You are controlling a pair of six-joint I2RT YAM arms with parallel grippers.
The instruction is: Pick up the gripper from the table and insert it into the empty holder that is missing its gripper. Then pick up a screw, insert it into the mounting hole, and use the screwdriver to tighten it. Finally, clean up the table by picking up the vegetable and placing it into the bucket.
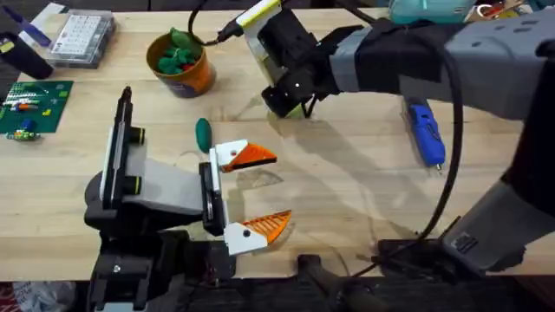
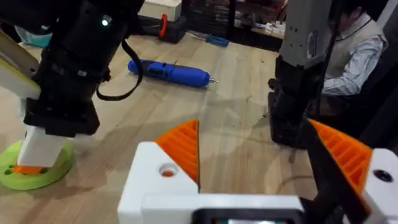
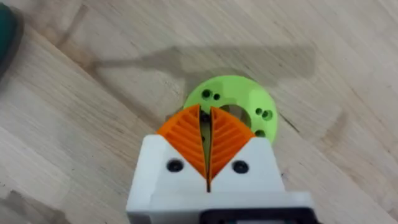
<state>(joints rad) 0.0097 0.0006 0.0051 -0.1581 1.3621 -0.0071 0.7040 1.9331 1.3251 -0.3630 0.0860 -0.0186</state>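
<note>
- Here, the right gripper (image 3: 208,140) has its two orange ribbed pads pressed together with only a thin seam between them, directly over a lime-green round piece with small dark holes lying flat on the table (image 3: 93,155); whether the pads pinch any part of it cannot be told.
- In the left wrist view the same gripper (image 2: 34,163) stands on the green piece (image 2: 43,174), white fingers down, with a bit of orange at the very tip.
- From overhead, the right gripper (image 1: 293,104) sits near the middle of the table's far half, the arm reaching in from the right edge (a sliver of lime green shows just under it).
- The left gripper (image 1: 257,192) is wide open and holds nothing, its orange pads well apart, toward the near edge of the table (image 1: 347,191).
- A dark green rounded object (image 1: 203,132) lies just beyond the left gripper's far finger.
- The bucket (image 1: 184,65), orange with green pieces inside, stands near the far edge, left of the right gripper.
- The screwdriver (image 1: 426,132), bright blue, lies flat toward the right edge, well apart from both grippers.
- A clear compartment box (image 1: 81,39) sits at the far left corner, and a green circuit board (image 1: 33,106) lies at the left edge.
</note>
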